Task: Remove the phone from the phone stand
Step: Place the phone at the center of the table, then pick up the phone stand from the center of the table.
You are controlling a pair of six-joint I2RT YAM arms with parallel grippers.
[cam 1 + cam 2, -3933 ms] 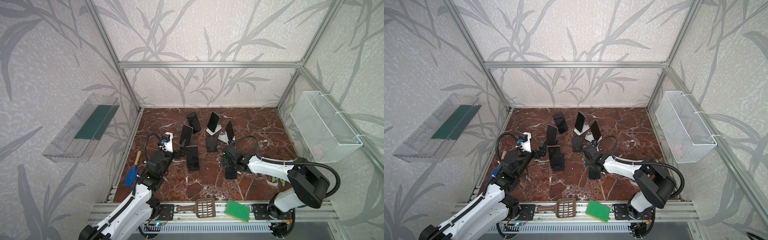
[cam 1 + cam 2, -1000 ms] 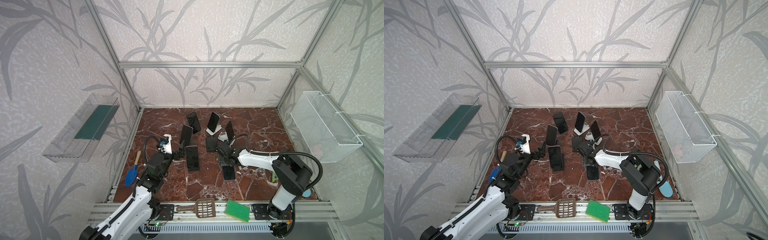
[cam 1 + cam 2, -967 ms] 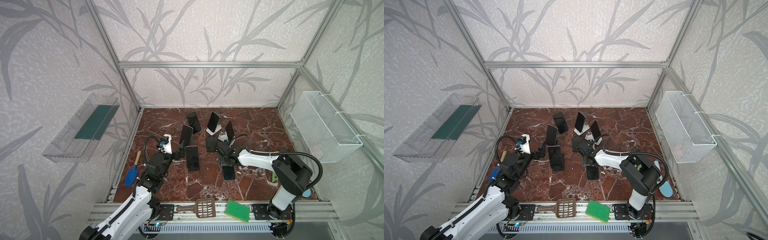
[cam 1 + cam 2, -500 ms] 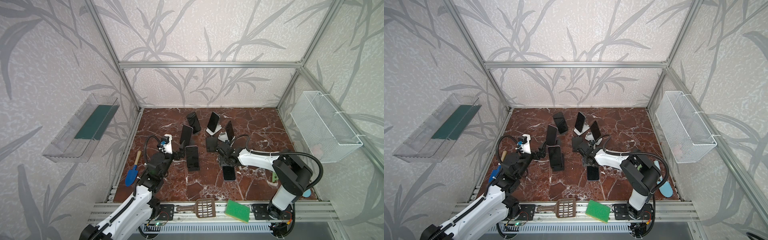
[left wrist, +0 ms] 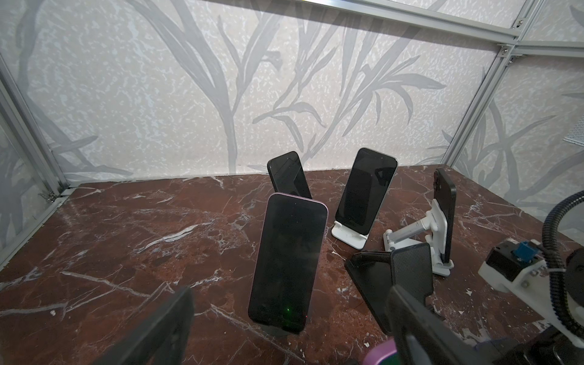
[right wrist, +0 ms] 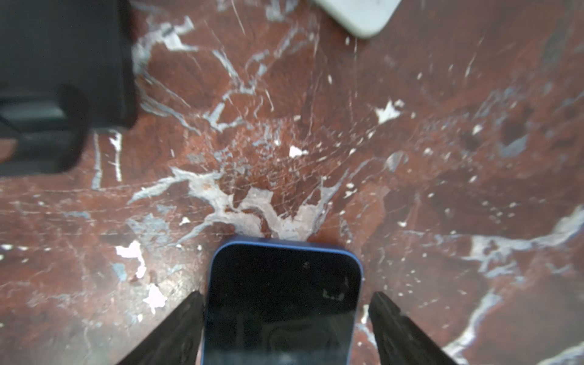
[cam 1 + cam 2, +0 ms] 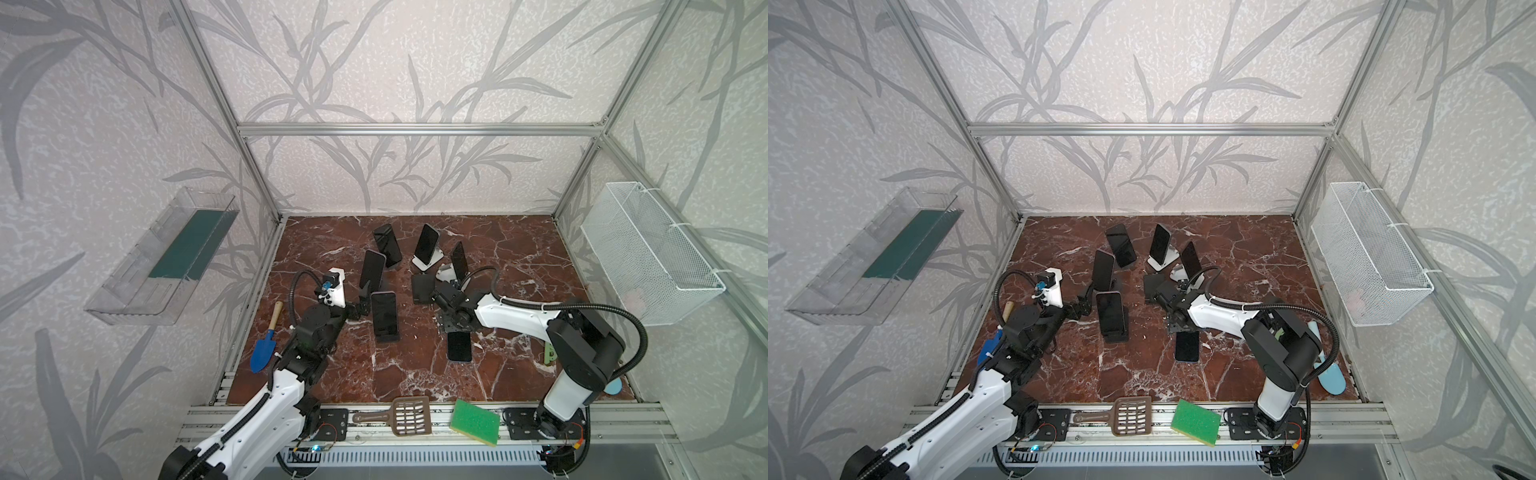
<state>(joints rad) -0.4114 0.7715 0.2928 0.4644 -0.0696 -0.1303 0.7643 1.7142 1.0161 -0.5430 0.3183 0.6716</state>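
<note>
A blue-edged phone [image 7: 459, 346] lies flat, screen up, on the marble floor, off its stand. My right gripper [image 7: 453, 323] hangs over the phone's far end. In the right wrist view the phone [image 6: 281, 303] lies between the open fingers; one fingertip [image 6: 186, 313] is at its edge and the other stands clear of it. The empty black phone stand [image 7: 422, 289] sits just beyond it. My left gripper [image 7: 362, 305] is open and empty beside a purple phone [image 7: 384, 314] leaning on its stand. Another purple-edged phone [image 5: 289, 262] stands upright ahead of the left fingers.
Three more phones stand on stands at the back: a black one [image 7: 387, 250] and two on white stands [image 7: 427, 244] [image 7: 459, 262]. A blue trowel [image 7: 264, 353] lies at the left edge. A brown scoop [image 7: 409, 415] and green sponge [image 7: 473, 422] rest on the front rail.
The right gripper's fingers have spread apart around the blue phone, which stays flat on the floor. The left arm has not moved.
</note>
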